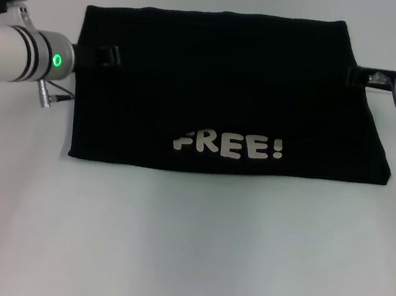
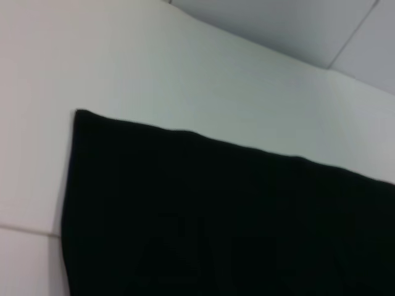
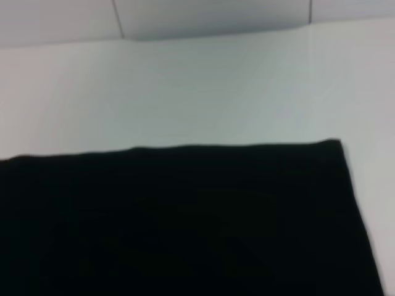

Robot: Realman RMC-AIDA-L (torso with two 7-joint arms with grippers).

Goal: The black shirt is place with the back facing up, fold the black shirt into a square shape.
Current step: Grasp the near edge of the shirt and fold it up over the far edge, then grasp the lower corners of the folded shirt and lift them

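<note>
The black shirt [image 1: 227, 86] lies on the white table [image 1: 185, 255] as a wide folded rectangle. Its white "FREE!" lettering [image 1: 227, 146] faces up near the front edge. My left gripper [image 1: 106, 56] reaches in over the shirt's left edge, toward the back. My right gripper [image 1: 353, 75] sits at the shirt's right edge, toward the back. Both are dark against the dark cloth. The left wrist view shows only the shirt [image 2: 216, 222], bare table and wall. The right wrist view shows the same shirt [image 3: 185, 222], with one corner in sight.
The white table spreads out in front of the shirt and on both sides. A thin cable [image 1: 49, 94] hangs under my left wrist. A pale panelled wall [image 3: 210, 15] stands behind the table.
</note>
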